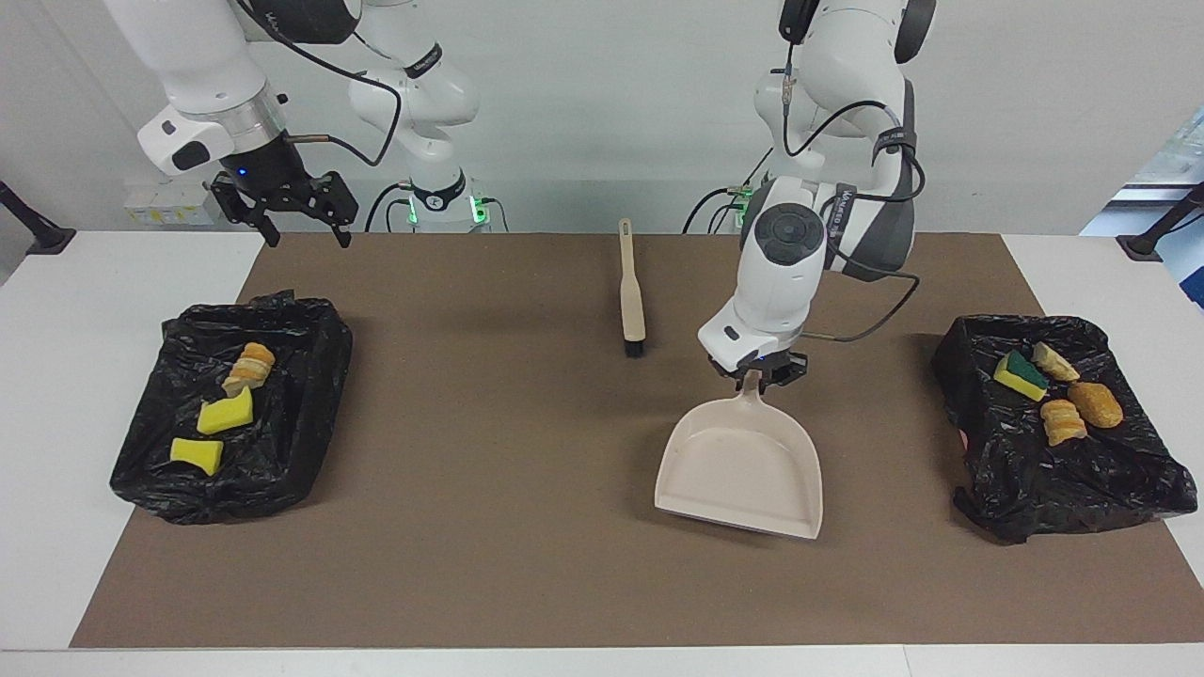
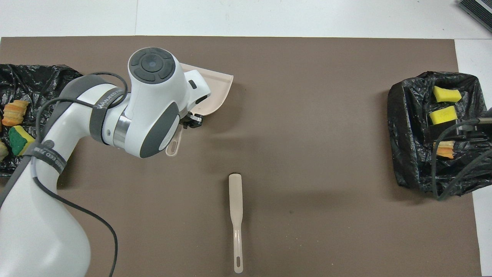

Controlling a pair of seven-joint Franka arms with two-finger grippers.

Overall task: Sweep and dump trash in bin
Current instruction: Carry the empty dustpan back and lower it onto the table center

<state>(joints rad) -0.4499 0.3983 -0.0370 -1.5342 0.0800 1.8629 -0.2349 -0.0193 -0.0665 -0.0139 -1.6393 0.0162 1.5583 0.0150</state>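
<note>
Trash (image 1: 1042, 385) in bins; left hand (image 1: 758, 374) grips dustpan (image 1: 743, 468) mid-mat.

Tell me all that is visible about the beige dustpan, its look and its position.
The dustpan is pale beige, plastic by its look, with a flat scoop, raised side walls and a narrow handle with a hanging hole. It is empty. The left gripper is shut on the handle and holds it over the middle of the brown mat, mouth pointing away from the robots. Nothing else touches it.
</note>
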